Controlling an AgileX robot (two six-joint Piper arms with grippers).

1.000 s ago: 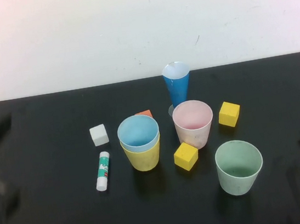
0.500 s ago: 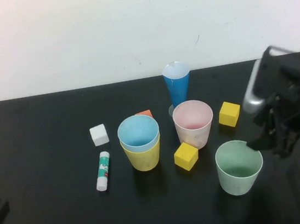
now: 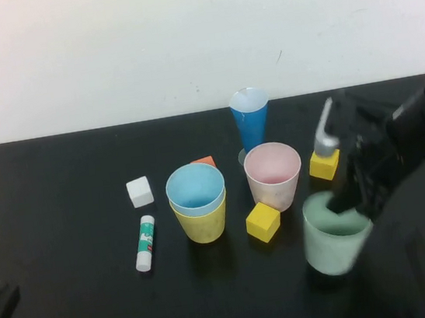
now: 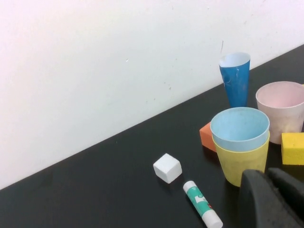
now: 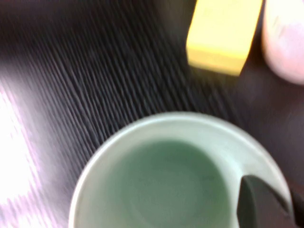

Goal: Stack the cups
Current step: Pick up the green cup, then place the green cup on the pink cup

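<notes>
From the high view we see our right gripper at the rim of the pale green cup, just right of the yellow cube; whether its jaws have bitten we cannot tell. The left wrist view shows the left gripper shut, empty, parked well away from the blue-in-yellow stack. In the right wrist view one finger sits inside the rim, so we should pinch the wall firmly before lifting.

blue cup nested in yellow, pink, green

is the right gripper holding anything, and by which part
The right gripper grips the pale green cup by its rim, one finger inside. The left gripper, parked near-left, holds nothing.
</notes>
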